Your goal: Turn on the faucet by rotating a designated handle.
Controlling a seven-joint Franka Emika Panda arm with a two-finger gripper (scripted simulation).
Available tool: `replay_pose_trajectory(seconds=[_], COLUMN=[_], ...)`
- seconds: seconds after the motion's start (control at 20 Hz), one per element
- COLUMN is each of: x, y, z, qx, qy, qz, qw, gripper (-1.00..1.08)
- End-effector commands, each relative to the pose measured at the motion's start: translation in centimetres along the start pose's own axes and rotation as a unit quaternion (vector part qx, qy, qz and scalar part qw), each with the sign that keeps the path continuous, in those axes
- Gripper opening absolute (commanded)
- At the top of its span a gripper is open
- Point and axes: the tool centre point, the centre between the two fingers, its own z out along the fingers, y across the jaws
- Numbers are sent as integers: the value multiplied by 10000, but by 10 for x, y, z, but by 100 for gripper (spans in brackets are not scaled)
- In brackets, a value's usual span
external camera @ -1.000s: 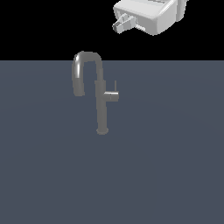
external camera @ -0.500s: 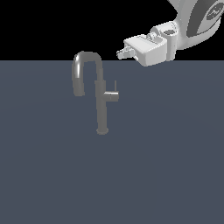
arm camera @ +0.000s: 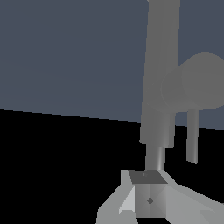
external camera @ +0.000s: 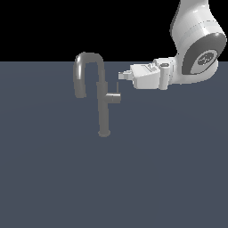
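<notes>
The grey metallic faucet (external camera: 103,109) stands upright on a small round base, and its upside-down-U spout curves toward the exterior view's left. The handle (external camera: 113,98) is a short stub on the stem's right side, with a thin rod lever (external camera: 117,87) pointing up. My gripper (external camera: 123,75) reaches in horizontally from the exterior view's right. Its tips are just right of the rod's top and slightly above it, and I cannot tell if they touch. The fingers look pressed together and hold nothing. In the wrist view the gripper (arm camera: 148,194) faces the faucet (arm camera: 160,78) and the round handle stub (arm camera: 197,83).
The white arm (external camera: 198,49) comes down from the exterior view's upper right. A flat dark blue-grey surface (external camera: 169,178) carries the faucet, and a black background lies beyond it.
My gripper has come almost straight down in the exterior view, arriving next to the top of the handle's rod. The faucet and handle have not moved.
</notes>
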Motion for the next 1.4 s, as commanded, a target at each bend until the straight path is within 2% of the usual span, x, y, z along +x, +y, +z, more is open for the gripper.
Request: replay_pose_trajectory(seconds=[0.0,0.2,0.4,0.75,1.35], x=[11,23,29,30,15], y=[-1,-1,-1,-1,24], z=[3,6,9,9,11], qx=[173,357,451,467,466], qy=[-152,-316,-404,-421,-424], qz=[176,371,470,486,487], qw=[9996,9982,9971,9968,9968], gripper=[-100,-100,-100,-100,-100])
